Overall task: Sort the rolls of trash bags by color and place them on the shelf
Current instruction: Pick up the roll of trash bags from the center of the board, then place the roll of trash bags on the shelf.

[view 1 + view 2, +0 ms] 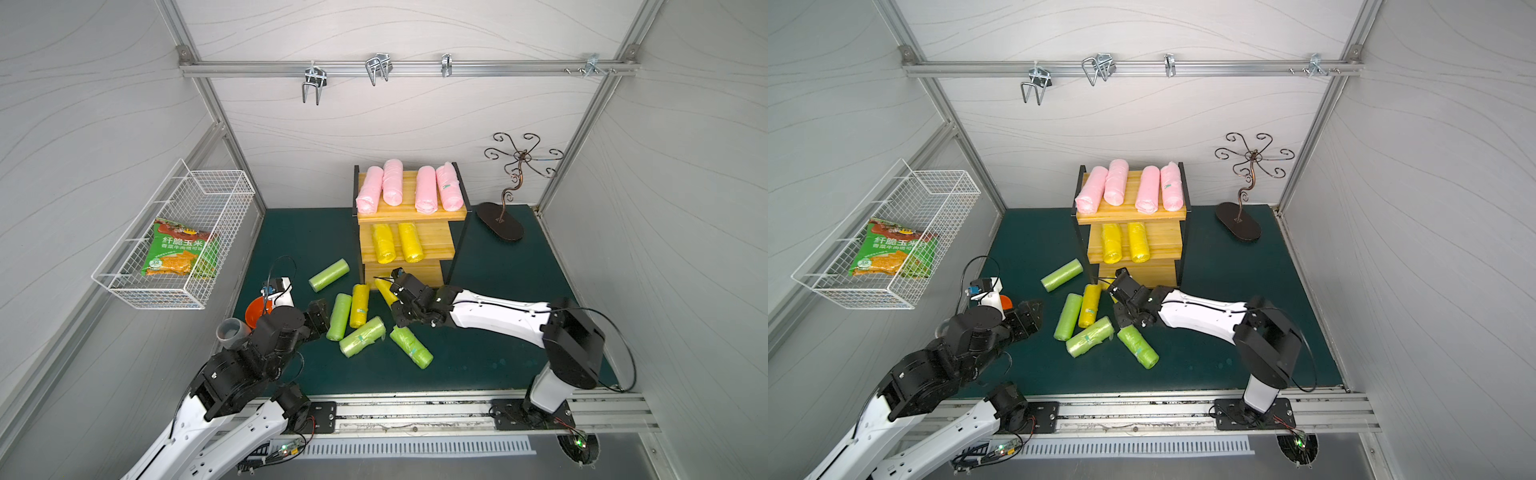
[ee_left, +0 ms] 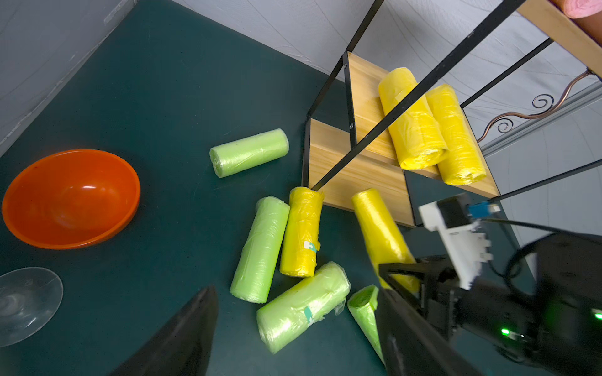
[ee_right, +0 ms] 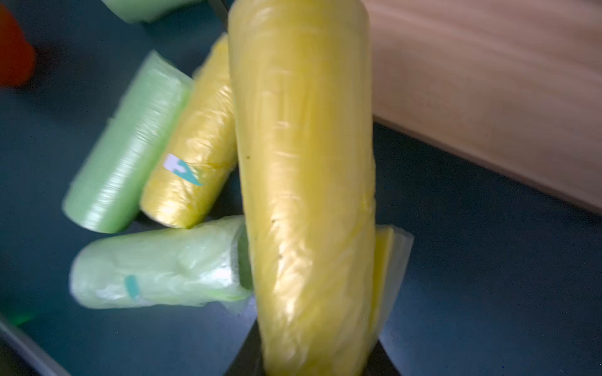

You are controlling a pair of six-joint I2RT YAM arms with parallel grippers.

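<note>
Right gripper (image 2: pixel 399 280) clamps yellow roll (image 2: pixel 378 228) by its end near shelf (image 2: pixel 351 175) front; we judge it light, squashy, slick, better held mid-body; left gripper (image 1: pixel 319 318) open, empty

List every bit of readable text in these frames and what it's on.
"纤脆玉米": large white characters on the snack bag in the wire basket.
"香菜牛肉塔可味": smaller line beneath on the same bag; partly blurred, so this reading is uncertain.
Round badge at the bag's lower corner: too small to read.
Teal labels on the labelled yellow roll and the labelled green roll: no legible text.
Mark on the stand base: too small to read.
</note>
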